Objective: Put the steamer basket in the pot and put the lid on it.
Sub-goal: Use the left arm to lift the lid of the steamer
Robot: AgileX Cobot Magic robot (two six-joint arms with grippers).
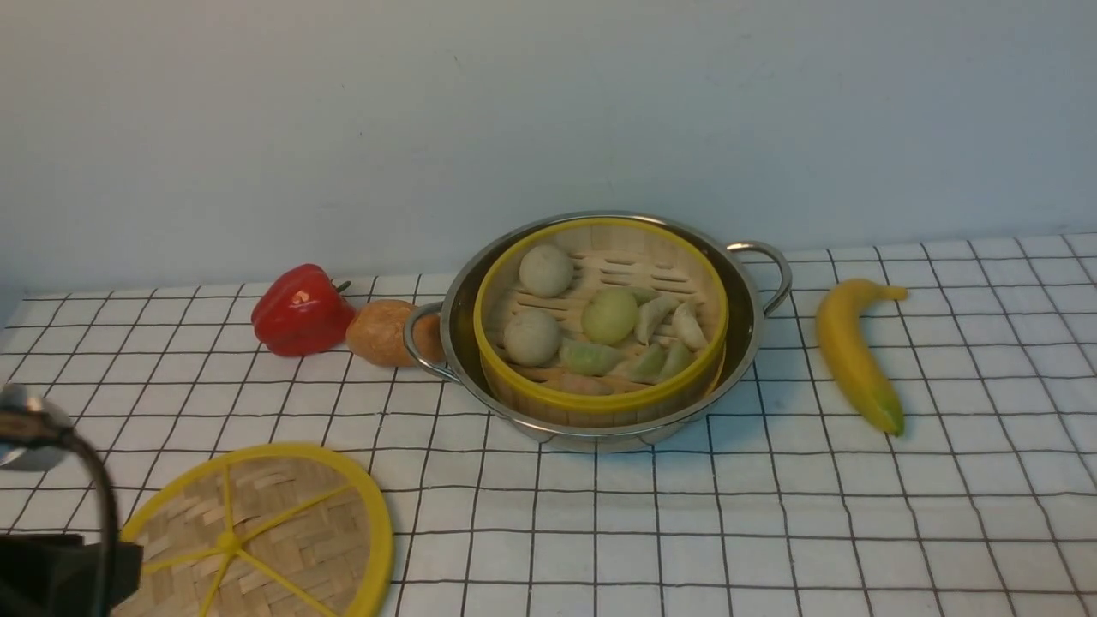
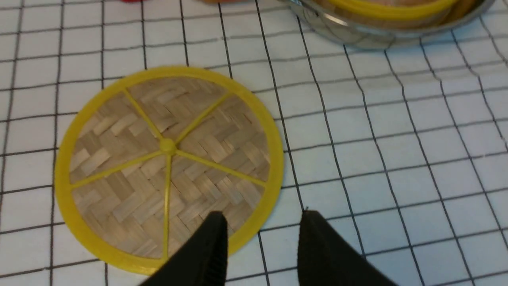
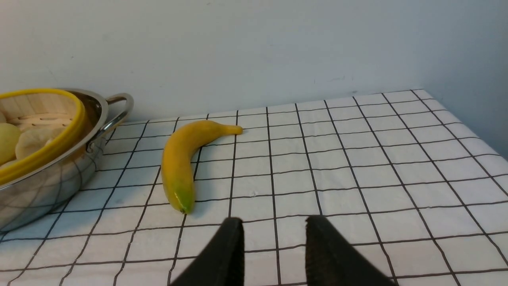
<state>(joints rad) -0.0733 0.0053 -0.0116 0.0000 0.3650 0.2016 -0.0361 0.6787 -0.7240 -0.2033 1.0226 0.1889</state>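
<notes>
The steamer basket (image 1: 600,321), yellow-rimmed and holding buns and dumplings, sits inside the shiny pot (image 1: 746,334) at the table's middle back; both show in the right wrist view, basket (image 3: 43,147) and pot (image 3: 47,186). The woven lid (image 1: 257,531) lies flat at the front left. In the left wrist view the lid (image 2: 166,163) fills the middle, and my left gripper (image 2: 262,216) is open above its near rim, one finger over the weave, the other over cloth. My right gripper (image 3: 274,222) is open over bare cloth, near the banana.
A red pepper (image 1: 300,310) and a brown potato lie left of the pot, the potato against its handle. A banana (image 1: 853,353) lies to the pot's right. The table (image 1: 771,514) wears a white checked cloth; a wall stands close behind.
</notes>
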